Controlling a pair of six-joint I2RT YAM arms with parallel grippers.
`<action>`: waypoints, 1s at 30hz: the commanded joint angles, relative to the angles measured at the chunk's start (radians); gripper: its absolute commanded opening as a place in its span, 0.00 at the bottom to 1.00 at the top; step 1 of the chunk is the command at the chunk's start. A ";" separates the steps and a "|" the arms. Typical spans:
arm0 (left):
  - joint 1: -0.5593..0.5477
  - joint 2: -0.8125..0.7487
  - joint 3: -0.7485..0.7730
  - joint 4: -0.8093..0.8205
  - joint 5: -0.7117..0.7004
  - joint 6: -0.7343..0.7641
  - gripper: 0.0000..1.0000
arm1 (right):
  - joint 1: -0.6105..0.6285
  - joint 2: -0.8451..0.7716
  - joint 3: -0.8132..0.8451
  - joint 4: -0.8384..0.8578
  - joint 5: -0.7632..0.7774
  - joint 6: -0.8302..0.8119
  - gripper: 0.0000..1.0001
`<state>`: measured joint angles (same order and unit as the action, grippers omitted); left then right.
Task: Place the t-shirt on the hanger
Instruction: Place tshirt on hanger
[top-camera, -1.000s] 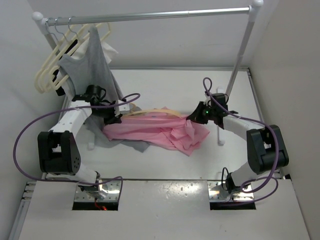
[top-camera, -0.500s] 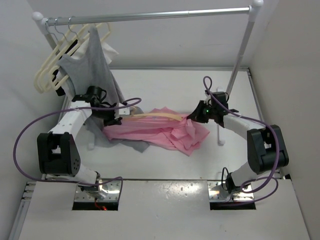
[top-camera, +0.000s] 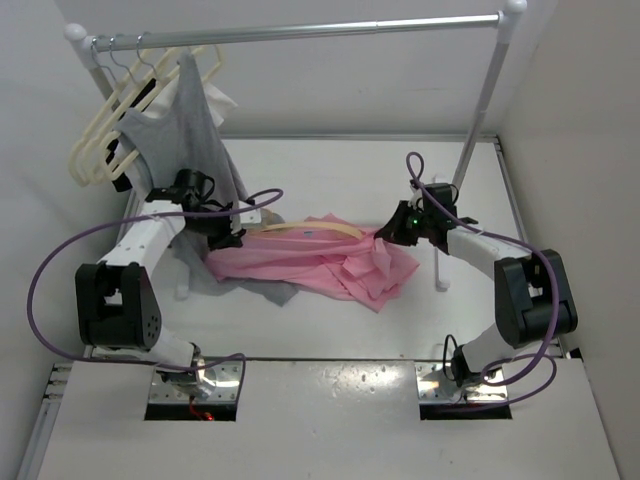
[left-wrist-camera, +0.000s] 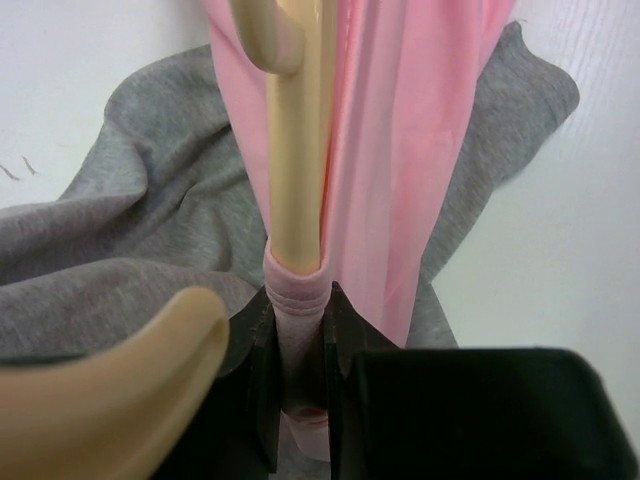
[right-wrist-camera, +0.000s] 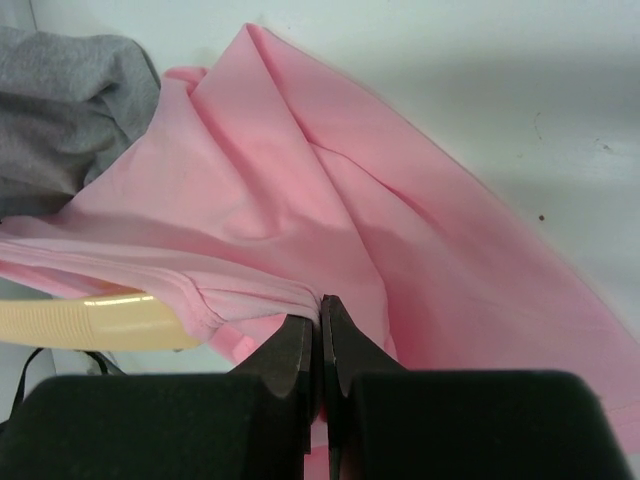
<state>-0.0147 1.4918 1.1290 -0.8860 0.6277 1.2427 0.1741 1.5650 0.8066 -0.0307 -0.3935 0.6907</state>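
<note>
OK, status. My left jaws are narrow, clamped on a rolled hem of the t-shirt (top-camera: 322, 262), right where one arm of the hanger (top-camera: 300, 228) runs into the fabric. My right jaws are closed tight, pinching a thin fold at the t-shirt's right end. The t-shirt lies bunched mid-surface between my two arms, and the hanger lies along its far edge, partly inside it.

Room: the surface (top-camera: 340, 170) is bare behind the t-shirt up to the back wall, with a bare strip in front up to the near edge. The right rack post (top-camera: 478, 120) stands just beside my right wrist, so that side is tight. On the left, the grey garment (top-camera: 175, 130) hangs from the rail (top-camera: 300, 32) down past my left arm, and its lower part lies under the t-shirt's left end. Walls close in on both sides.

Count: one t-shirt, one tan hanger, one grey garment, one rail. The cream hangers (top-camera: 92, 150) are bunched at the rail's left end, so I can't count them exactly.
</note>
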 joint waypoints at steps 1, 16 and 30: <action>0.044 0.025 0.043 -0.051 -0.226 -0.074 0.00 | -0.105 -0.023 0.013 -0.006 0.289 -0.072 0.00; 0.024 0.088 0.066 0.035 -0.296 -0.233 0.00 | -0.096 -0.060 -0.006 -0.006 0.254 -0.114 0.00; -0.053 0.070 0.043 0.087 -0.388 -0.230 0.00 | -0.087 -0.109 -0.004 -0.006 0.213 -0.154 0.00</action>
<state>-0.0719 1.6142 1.2072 -0.7837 0.5335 0.9569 0.1642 1.4956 0.8062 -0.0334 -0.3618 0.5930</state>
